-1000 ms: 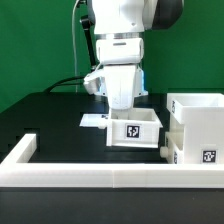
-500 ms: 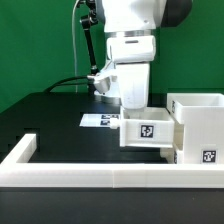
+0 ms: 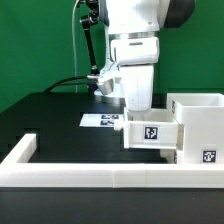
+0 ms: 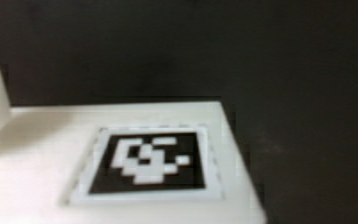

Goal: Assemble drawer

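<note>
Exterior view shows the gripper point(image 3: 139, 108) at the centre of the frame, reaching down into a small white tray point(image 3: 152, 133). Its fingers are hidden behind the tray wall, so I cannot tell how far they are open, but they hold it. The tray carries a black-and-white tag point(image 3: 151, 131) on its front and is touching the big open box point(image 3: 198, 120) at the right. At the lower right a tag sits on the front of the box. Left of the tray, the marker board point(image 3: 100, 120) lies flat on the black table point(image 3: 55, 115). A long white rail point(image 3: 90, 172) crosses the lower frame; a green wall point(image 3: 40, 45) fills the upper left. Wrist view shows a blurred tag point(image 4: 149, 163) on a white surface.
</note>
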